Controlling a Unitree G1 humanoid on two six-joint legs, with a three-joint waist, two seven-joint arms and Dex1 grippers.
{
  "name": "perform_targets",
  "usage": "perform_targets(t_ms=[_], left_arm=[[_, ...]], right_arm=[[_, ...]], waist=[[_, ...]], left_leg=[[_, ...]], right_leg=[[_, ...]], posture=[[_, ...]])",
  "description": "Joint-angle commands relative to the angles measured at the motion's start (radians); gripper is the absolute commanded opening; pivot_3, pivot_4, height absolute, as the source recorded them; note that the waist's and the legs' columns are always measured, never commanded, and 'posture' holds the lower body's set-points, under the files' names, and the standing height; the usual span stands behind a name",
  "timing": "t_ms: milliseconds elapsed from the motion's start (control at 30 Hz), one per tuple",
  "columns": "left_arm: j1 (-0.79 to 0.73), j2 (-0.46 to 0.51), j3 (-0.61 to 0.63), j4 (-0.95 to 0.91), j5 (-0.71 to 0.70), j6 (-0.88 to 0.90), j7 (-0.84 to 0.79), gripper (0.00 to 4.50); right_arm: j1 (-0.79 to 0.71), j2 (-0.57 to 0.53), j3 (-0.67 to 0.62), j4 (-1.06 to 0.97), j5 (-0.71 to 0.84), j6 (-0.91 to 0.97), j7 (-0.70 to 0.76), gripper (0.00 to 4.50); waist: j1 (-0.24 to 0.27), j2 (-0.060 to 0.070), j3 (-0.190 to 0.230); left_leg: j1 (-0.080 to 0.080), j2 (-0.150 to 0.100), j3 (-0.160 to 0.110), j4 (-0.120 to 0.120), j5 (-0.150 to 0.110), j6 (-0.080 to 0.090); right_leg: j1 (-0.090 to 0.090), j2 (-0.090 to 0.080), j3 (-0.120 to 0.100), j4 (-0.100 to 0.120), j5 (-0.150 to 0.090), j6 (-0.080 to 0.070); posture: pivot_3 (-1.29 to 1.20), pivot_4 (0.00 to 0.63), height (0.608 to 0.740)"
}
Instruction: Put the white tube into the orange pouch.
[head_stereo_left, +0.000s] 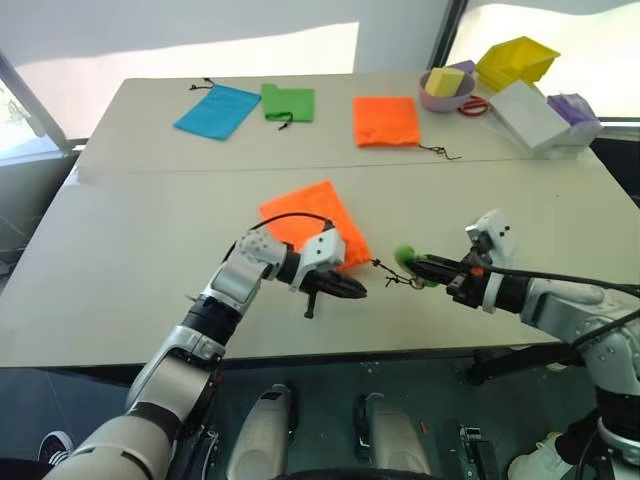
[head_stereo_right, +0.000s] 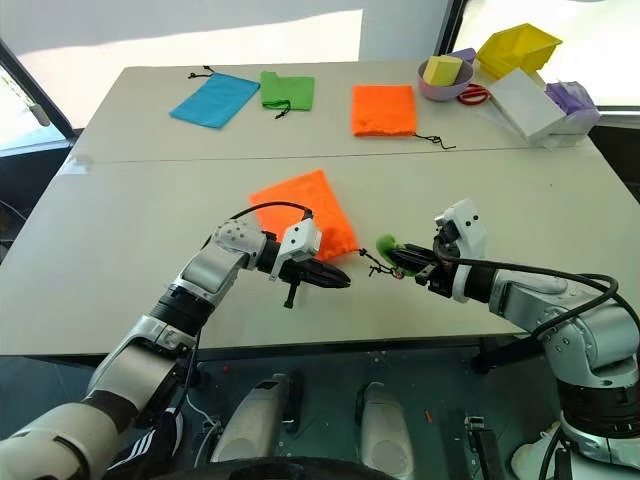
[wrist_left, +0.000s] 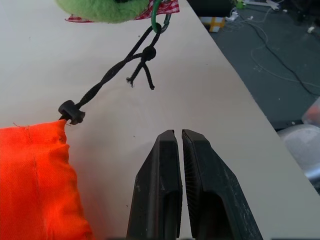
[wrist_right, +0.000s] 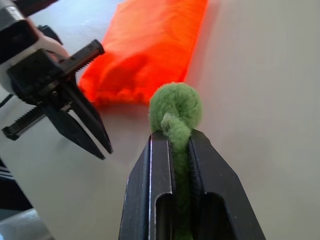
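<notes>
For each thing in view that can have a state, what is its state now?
Left gripper: shut, holding nothing.
Right gripper: shut on the green fuzzy ball.
Orange pouch: flat on the table, mouth drawn shut.
Dark cord: twisted, running from pouch to ball.

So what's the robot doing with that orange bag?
The right gripper is shut on the fuzzy green ball tied to the cord of the orange pouch, which lies flat on the table. The left gripper is shut and empty beside the pouch's mouth.
</notes>
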Motion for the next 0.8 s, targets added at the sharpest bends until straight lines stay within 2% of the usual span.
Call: perform_targets(t_ms=[33, 200, 333, 567, 633, 700, 800], left_arm=[[-0.012, -0.037, 0.019, 0.016, -0.009, -0.062, 0.059, 0.25], [-0.054, -0.082, 0.091, 0.065, -0.071, -0.072, 0.108, 0.25], [-0.064, -0.057, 0.120, 0.022, -0.136, -0.062, 0.043, 0.25], [-0.065, -0.006, 0.139, -0.029, -0.188, -0.036, -0.024, 0.25], [-0.066, -0.003, 0.134, -0.029, -0.192, -0.037, -0.035, 0.25], [-0.058, -0.011, 0.107, -0.028, -0.185, -0.056, -0.056, 0.25], [-0.059, -0.018, 0.087, -0.020, -0.173, -0.089, -0.079, 0.25]], right_arm=[[-0.010, 0.003, -0.021, 0.005, -0.001, -0.018, 0.002, 0.00], [0.029, -0.019, -0.023, -0.032, 0.015, -0.010, 0.042, 0.00], [0.120, -0.097, -0.077, -0.140, 0.150, 0.032, 0.184, 0.00], [0.195, -0.137, -0.067, -0.246, 0.269, 0.050, 0.247, 0.00], [0.184, -0.113, -0.025, -0.237, 0.230, 0.032, 0.209, 0.00], [0.130, -0.067, 0.028, -0.166, 0.122, -0.015, 0.128, 0.00], [0.099, -0.064, 0.050, -0.109, 0.050, -0.053, 0.114, 0.00]], waist=[[0.001, 0.000, 0.000], [0.001, -0.001, 0.000], [0.000, 0.000, 0.000], [0.001, -0.001, 0.001], [0.000, -0.001, 0.001], [-0.001, -0.001, 0.000], [0.002, -0.001, 0.000]], left_leg=[[0.000, 0.000, 0.000, 0.000, 0.000, 0.000], [-0.001, -0.001, 0.001, 0.000, 0.000, 0.000], [-0.001, 0.000, 0.000, 0.000, 0.000, 0.001], [0.000, 0.001, 0.000, 0.001, 0.000, 0.000], [0.000, 0.001, 0.001, 0.001, 0.000, 0.000], [0.000, 0.000, 0.001, 0.002, 0.000, 0.000], [-0.001, 0.000, 0.002, 0.002, 0.000, 0.000]], right_leg=[[0.000, 0.000, 0.000, 0.000, 0.000, 0.000], [0.000, -0.001, 0.000, -0.001, 0.000, 0.001], [0.000, 0.001, -0.001, 0.000, 0.000, 0.001], [0.002, 0.001, -0.002, 0.000, 0.000, 0.001], [0.002, 0.000, -0.002, -0.001, 0.000, 0.000], [0.002, -0.001, -0.001, -0.002, 0.000, 0.000], [0.001, -0.002, -0.001, -0.003, 0.001, -0.001]], posture=[[0.00, 0.150, 0.740], [0.00, 0.150, 0.740], [0.00, 0.150, 0.740], [0.00, 0.150, 0.740], [0.00, 0.150, 0.740], [0.00, 0.150, 0.740], [0.00, 0.150, 0.740]])
